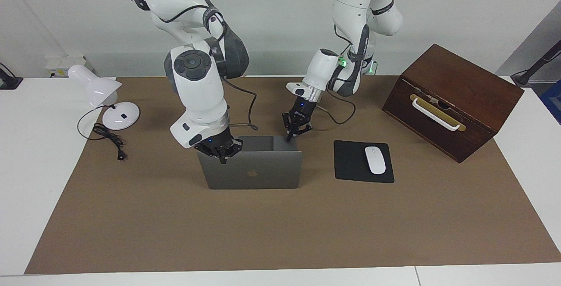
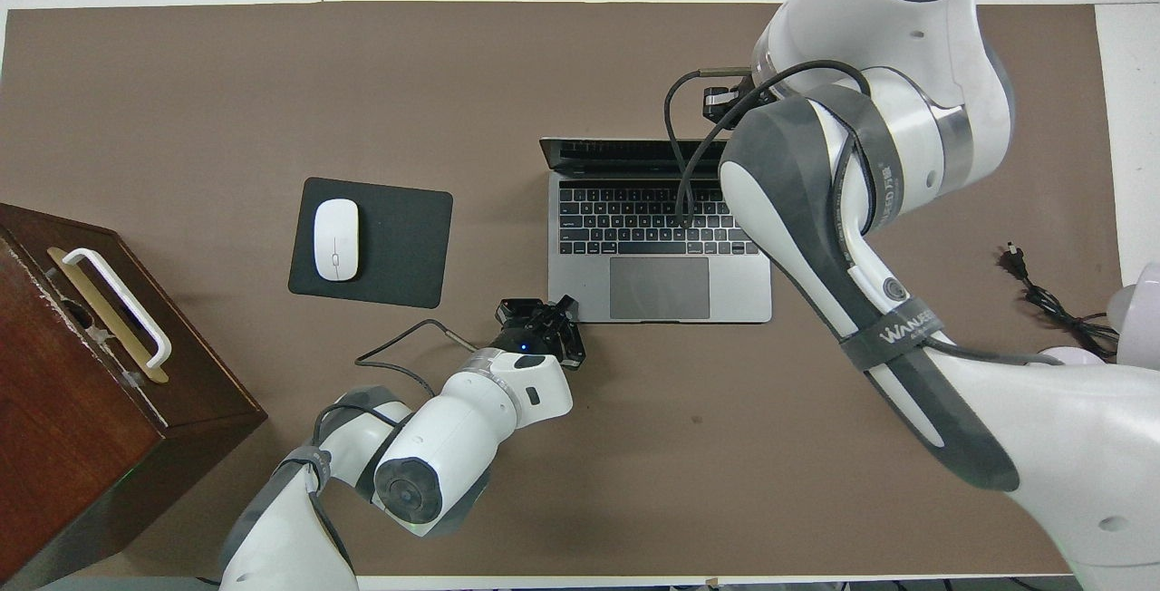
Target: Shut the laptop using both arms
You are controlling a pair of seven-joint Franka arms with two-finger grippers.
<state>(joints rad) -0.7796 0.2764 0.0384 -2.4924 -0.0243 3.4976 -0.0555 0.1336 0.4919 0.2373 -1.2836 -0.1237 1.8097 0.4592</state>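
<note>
The silver-grey laptop (image 1: 263,173) (image 2: 580,287) stands open in the middle of the brown mat, its lid upright with the apple logo facing away from the robots. My right arm reaches over the lid. The right gripper (image 1: 222,160) is shut, its tips at the lid's outer face just under the top edge, toward the right arm's end. In the overhead view that gripper is partly hidden under its own arm. My left gripper (image 1: 289,138) (image 2: 565,303) is shut, tips down at the base's corner nearest the left arm.
A black mouse pad (image 1: 350,165) (image 2: 399,247) with a white mouse (image 1: 375,159) (image 2: 336,239) lies beside the laptop toward the left arm's end. A brown wooden box (image 1: 456,84) stands past it. A white lamp (image 1: 98,86) and its cable (image 1: 109,139) sit at the right arm's end.
</note>
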